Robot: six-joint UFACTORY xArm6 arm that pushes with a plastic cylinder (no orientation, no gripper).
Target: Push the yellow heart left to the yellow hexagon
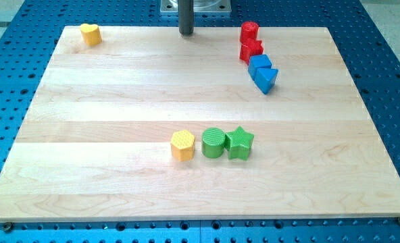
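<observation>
My tip (186, 32) stands at the view's top edge of the wooden board (119, 175), near the middle, touching no block and pushing nothing. The yellow heart (90, 34) lies well apart from it toward the view's left, in the board's top left corner, at about the same height in the view as the tip. The yellow hexagon (182, 146) sits low on the board, almost directly below the tip, just beside a green cylinder (213, 142) that touches a green star (240, 142). The hexagon thus lies down and to the right of the heart, so in my judgement the tip must get to the heart's far, upper-left side before any push. Red blocks (250, 42) and blue blocks (261, 73) cluster at the top right, clear of that path
</observation>
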